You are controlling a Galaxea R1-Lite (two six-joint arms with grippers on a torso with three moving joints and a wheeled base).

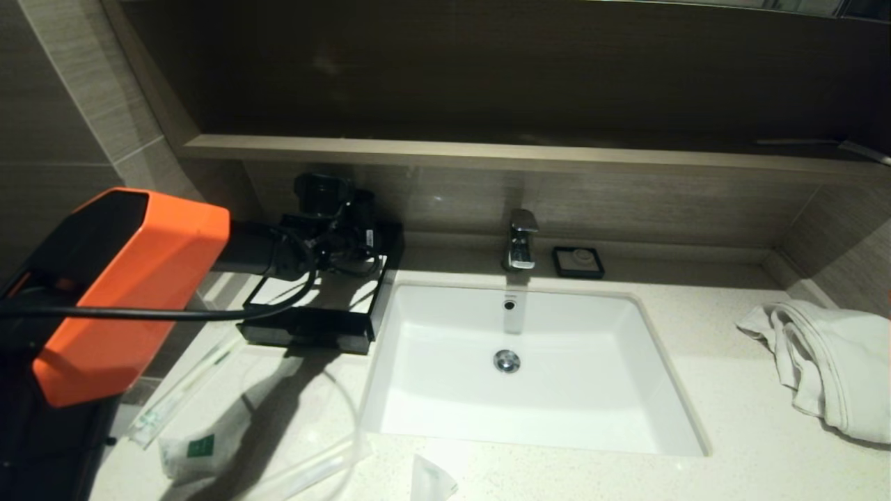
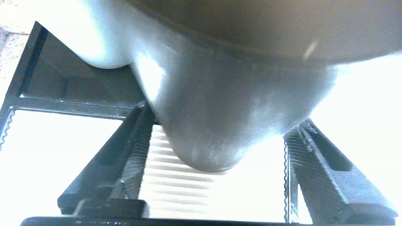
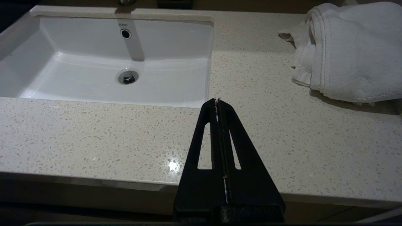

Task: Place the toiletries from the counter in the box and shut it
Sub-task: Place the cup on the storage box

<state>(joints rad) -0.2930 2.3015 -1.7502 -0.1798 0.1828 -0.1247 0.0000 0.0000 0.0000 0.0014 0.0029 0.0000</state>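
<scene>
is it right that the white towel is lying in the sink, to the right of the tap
Not quite. The crumpled white towel lies on the speckled off-white stone counter, right of the white rectangular sink and chrome tap, as the head view shows.

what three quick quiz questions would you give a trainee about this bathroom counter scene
1. True or false: the right gripper has its fingers shut.
2. Where does the white towel lie? A) in the sink B) on the counter C) on the shelf
3. Fill in: the green-marked pouch is not yet in the black ____.

Key: 1 true; 2 B; 3 box
</scene>
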